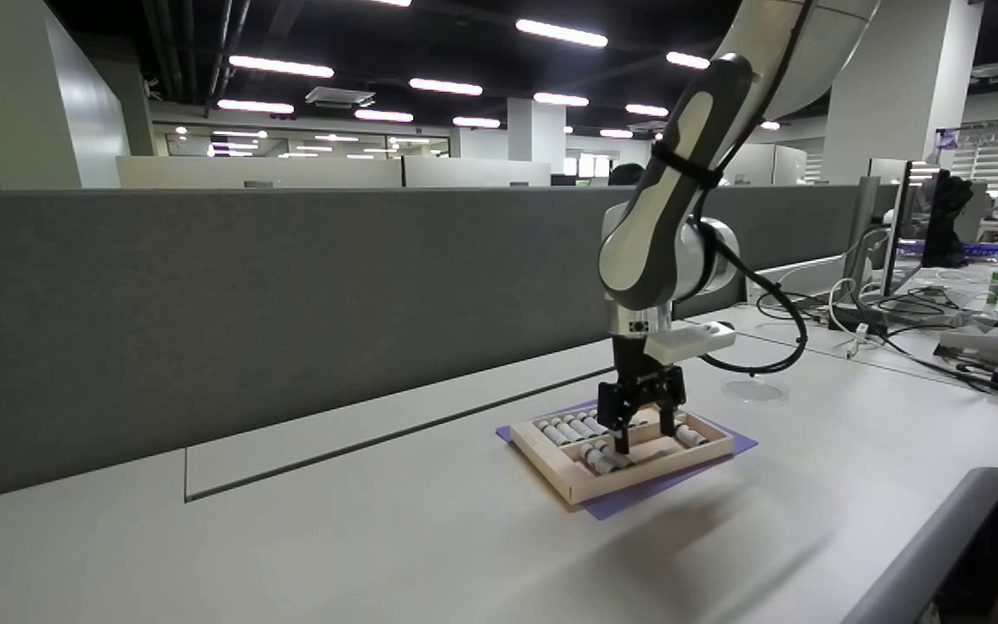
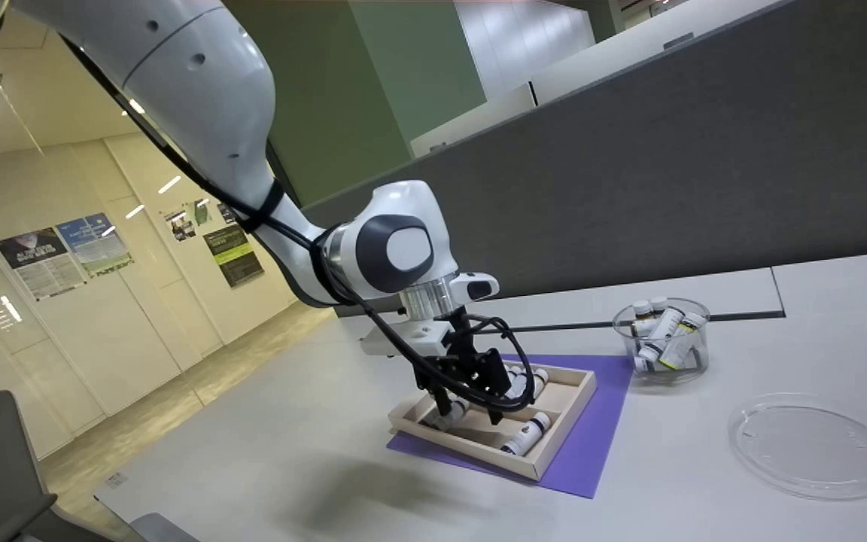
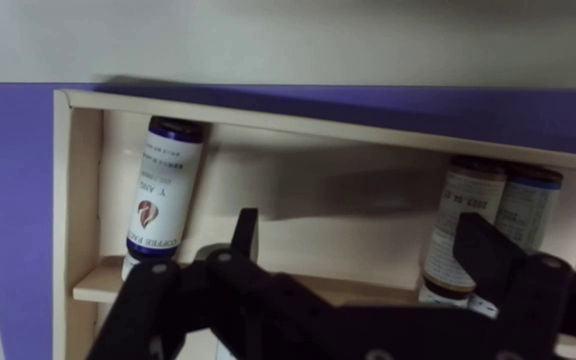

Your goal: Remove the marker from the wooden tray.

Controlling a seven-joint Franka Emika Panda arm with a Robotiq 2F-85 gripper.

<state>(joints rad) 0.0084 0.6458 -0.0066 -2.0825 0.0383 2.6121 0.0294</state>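
Seems early, short of any removal: in an exterior view, lower right of centre, see the wooden tray (image 1: 655,468) with labelled bottles (image 1: 599,459) inside, and low over it the tool (image 1: 644,439), spread wide and holding nothing. Cannot make out any marker. Left to do, presumably: grasp, lift out, set aside.

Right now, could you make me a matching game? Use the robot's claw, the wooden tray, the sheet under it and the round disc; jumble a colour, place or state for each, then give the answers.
Things:
1. gripper
2. wooden tray
3. sheet
4. round disc

Matches:
A. transparent, lying flat on the table
B. holding small bottles in its compartments
C. purple
D. standing open, pointing down

Pairs: 1-D, 2-B, 3-C, 4-A
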